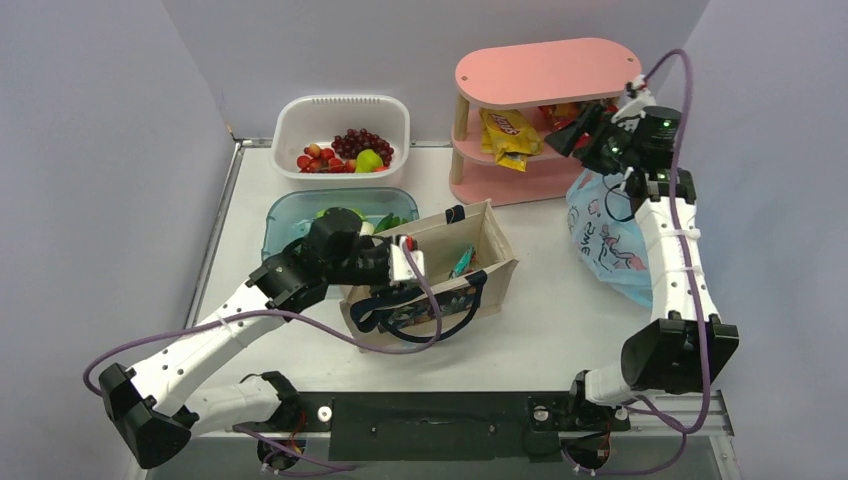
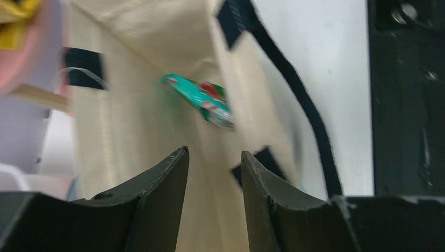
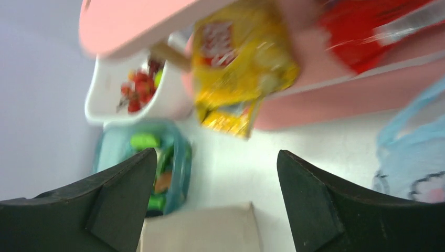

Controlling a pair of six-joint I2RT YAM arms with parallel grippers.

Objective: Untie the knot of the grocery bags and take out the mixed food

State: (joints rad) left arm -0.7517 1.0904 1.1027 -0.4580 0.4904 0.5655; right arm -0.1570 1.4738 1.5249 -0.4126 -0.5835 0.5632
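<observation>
**Going into the tote for the teal packet**

The desk [image 1: 560,330] carries a pink shelf [image 1: 545,70] at the back, the beige tote [image 1: 480,265] in the middle and the blue plastic bag [image 1: 600,235] slumped at the right under my right arm. I cannot make out its knot. My right gripper [image 3: 216,155] hangs wide open and empty, facing a yellow packet [image 3: 239,63] on the shelf. My left gripper [image 2: 214,155] sits at the tote's mouth, slightly open with nothing in it. A teal packet [image 2: 202,100] leans on the inner wall beyond. I judge it best to open wider, go in clear of the navy handle [image 2: 309,121], straddle the packet's thin edge, then close.
</observation>
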